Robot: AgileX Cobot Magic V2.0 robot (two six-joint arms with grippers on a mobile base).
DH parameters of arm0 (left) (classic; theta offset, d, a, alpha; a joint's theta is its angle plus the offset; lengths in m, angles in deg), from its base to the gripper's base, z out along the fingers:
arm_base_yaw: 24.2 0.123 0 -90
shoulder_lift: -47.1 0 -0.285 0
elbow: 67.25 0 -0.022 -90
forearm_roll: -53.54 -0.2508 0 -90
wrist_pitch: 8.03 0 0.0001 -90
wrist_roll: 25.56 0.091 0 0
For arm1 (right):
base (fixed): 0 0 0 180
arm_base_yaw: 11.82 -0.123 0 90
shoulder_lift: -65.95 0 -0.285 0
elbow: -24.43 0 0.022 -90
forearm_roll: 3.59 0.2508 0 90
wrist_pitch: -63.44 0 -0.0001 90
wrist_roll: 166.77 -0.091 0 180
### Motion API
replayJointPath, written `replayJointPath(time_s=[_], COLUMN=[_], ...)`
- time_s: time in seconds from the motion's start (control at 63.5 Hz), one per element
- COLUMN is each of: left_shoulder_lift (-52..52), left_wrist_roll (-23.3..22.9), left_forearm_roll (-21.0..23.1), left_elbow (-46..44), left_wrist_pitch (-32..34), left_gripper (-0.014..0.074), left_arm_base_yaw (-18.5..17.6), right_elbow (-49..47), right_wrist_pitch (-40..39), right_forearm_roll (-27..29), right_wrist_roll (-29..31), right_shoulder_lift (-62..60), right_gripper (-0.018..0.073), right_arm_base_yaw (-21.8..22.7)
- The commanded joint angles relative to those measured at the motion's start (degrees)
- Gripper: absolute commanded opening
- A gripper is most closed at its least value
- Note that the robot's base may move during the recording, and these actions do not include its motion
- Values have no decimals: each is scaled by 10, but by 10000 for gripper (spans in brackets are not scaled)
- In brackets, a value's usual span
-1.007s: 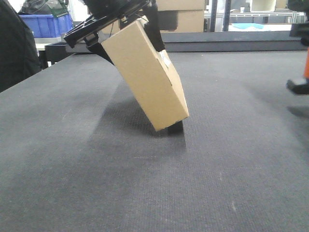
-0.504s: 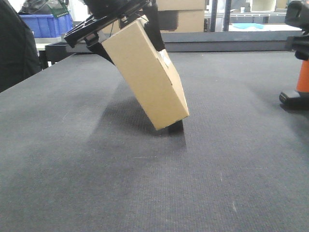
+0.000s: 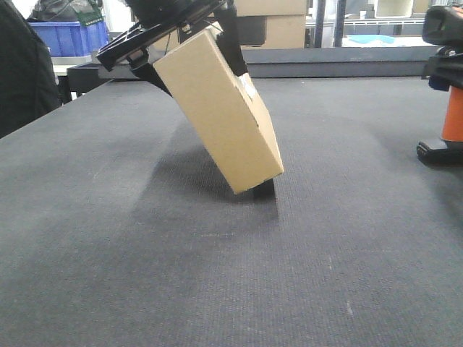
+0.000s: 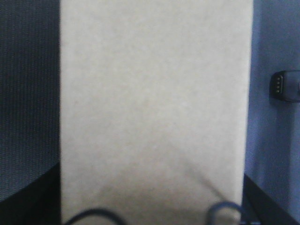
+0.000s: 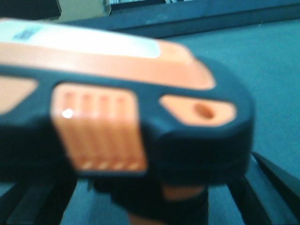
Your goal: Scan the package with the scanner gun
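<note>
The package (image 3: 221,116), a flat tan cardboard box, stands tilted with its lower corner on the dark mat and its top leaning left. A bit of white label (image 3: 248,88) shows on its right-hand face. My left gripper (image 3: 192,61) is shut on its upper end, black fingers on both broad faces. In the left wrist view the package (image 4: 154,93) fills the frame. At the far right is the scanner gun (image 3: 453,112), with its black head, orange handle and black foot on the mat. It fills the right wrist view (image 5: 126,112), held in my right gripper, whose fingers are mostly hidden.
A dark-clothed person (image 3: 22,72) stands at the left table edge. Behind the table are a blue bin (image 3: 69,36) and bigger cardboard boxes (image 3: 278,25). A raised rim (image 3: 347,65) runs along the table's far edge.
The scanner gun has come in from the right edge, moving left and down; its head now shows. The package and left gripper have held still.
</note>
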Motion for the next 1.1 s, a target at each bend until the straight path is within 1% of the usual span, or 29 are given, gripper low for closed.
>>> replayJointPath(time_s=[0.0,0.173,0.283,0.362,0.425,0.441,0.472,0.504,0.567,0.63,0.724,0.74,0.818,0.85,0.913,1.086], left_shoulder_lift=[-6,-9,-21,-40,-56,-60,-73,-81,-89,-92,-92,-92,-92,-92,-92,-92], left_wrist_roll=[1,1,1,1,4,10,44,76,116,148,168,169,169,169,169,166], left_forearm_roll=[4,4,-3,-31,-59,-68,-89,-105,-125,-138,-159,-168,-207,-224,-232,-226], left_elbow=[-5,-5,-5,-5,-5,-5,-5,-5,-5,-4,12,15,27,33,45,76], left_wrist_pitch=[6,8,4,-10,-36,-44,-71,-96,-137,-162,-162,-162,-155,-154,-145,-112], left_gripper=[-111,-111,-111,-111,-111,-111,-111,-111,-111,-111,-111,-111,-111,-111,-111,-111], left_arm_base_yaw=[-2,8,27,47,64,68,82,94,113,135,163,166,170,171,171,171], right_elbow=[17,82,130,162,187,192,205,214,225,229,229,229,229,229,229,229], right_wrist_pitch=[0,-8,-12,-12,-3,0,12,23,36,59,85,86,88,88,88,97], right_forearm_roll=[-10,-10,-18,-24,-32,-33,-34,-34,-34,-34,-34,-34,-34,-34,-36,-36], right_wrist_roll=[-2,-2,-2,-2,-2,-2,-2,-2,-1,3,6,6,6,6,6,6], right_shoulder_lift=[-17,-61,-99,-129,-155,-162,-181,-197,-221,-245,-275,-279,-299,-310,-326,-356], right_gripper=[561,561,561,561,557,553,536,509,441,333,137,89,-75,-167,-161,-162], right_arm_base_yaw=[0,0,0,0,0,0,0,0,0,0,0,0,0,0,0,0])
